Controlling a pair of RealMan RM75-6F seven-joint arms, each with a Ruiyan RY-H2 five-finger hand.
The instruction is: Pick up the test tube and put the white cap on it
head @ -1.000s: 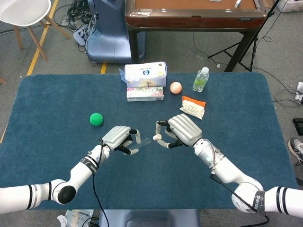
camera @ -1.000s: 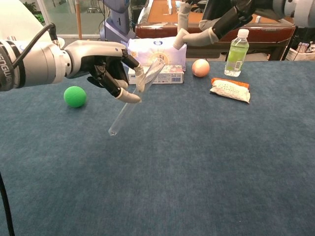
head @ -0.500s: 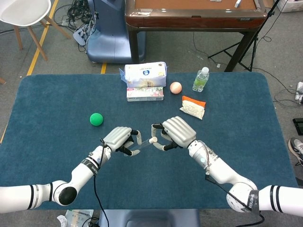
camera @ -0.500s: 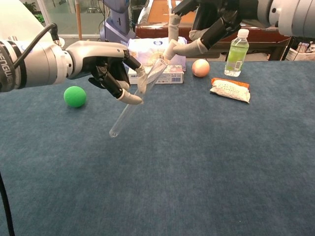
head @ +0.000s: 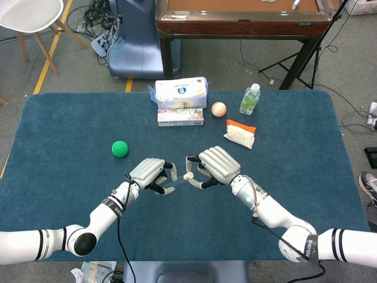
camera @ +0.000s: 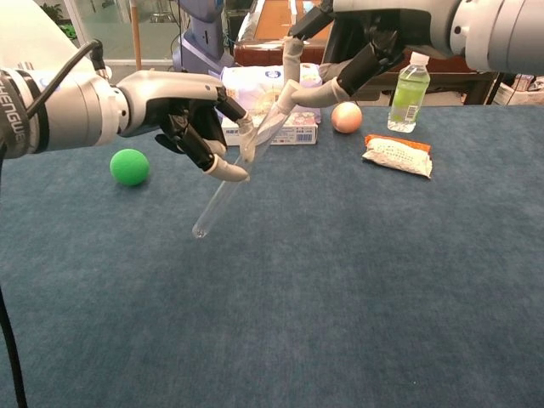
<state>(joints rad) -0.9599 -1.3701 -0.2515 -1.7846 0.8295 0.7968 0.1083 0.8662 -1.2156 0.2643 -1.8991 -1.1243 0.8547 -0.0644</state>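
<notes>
Your left hand [camera: 183, 110] pinches the test tube [camera: 234, 174] about a third of the way down from its mouth. The tube hangs tilted above the counter [camera: 340, 280], its closed end low and clear of the cloth, its open mouth pointing up and to the right. Hold that tilt steady; any roll of the wrist moves the mouth away from the cap.

Your right hand [head: 213, 167] pinches the white cap [head: 188, 175] between thumb and a finger, and the cap sits right at the mouth of the tube; whether it has started to seat, you cannot tell from either view. Push the cap along the tube's own axis, not straight down, so it goes on square. Press lightly: the tube looks thin and slick, and a hard shove could slide it through the left hand's fingers.

Counting from the tube outward, left to right: one green ball [head: 120, 148] well to its left; one tissue pack [head: 180, 93] behind it, just behind one flat box [head: 180, 117]; one orange ball [head: 218, 109] just right of those; one small water bottle [head: 250, 98] beside that ball; one snack packet [head: 240, 134] in front of the bottle. One tube, one cap.
</notes>
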